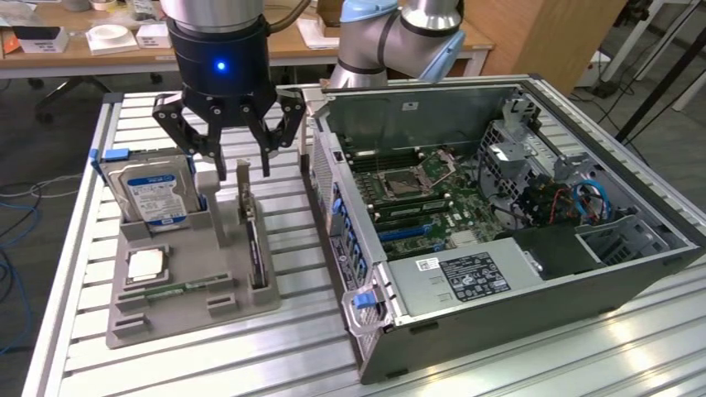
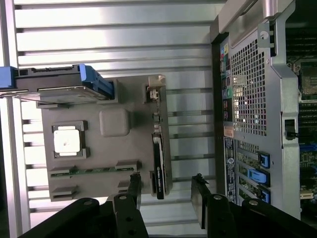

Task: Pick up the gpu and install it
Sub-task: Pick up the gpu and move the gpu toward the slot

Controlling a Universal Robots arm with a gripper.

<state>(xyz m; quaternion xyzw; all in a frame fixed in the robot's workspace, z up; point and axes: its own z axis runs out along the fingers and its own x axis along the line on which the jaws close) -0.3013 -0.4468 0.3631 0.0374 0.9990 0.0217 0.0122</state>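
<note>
The gpu [image 1: 256,251] is a thin dark card standing on edge in a slot along the grey holder tray [image 1: 177,318], on the side nearest the computer case, with its silvery bracket at the far end. My gripper [image 1: 244,168] hangs just above the card's nearer part, open, fingers spread and holding nothing. In the wrist view the gpu [image 2: 158,168] runs lengthwise between my two black fingertips [image 2: 133,187], with the gripper [image 2: 166,194] straddling one end of the card without touching it.
The open computer case [image 1: 617,273] lies on its side to the exterior view's right, motherboard [image 1: 425,198] exposed. The tray also holds a silver hard drive [image 1: 155,194], a CPU [image 1: 147,265] and a green memory stick [image 1: 182,288]. All stand on a slatted aluminium table [image 1: 276,364].
</note>
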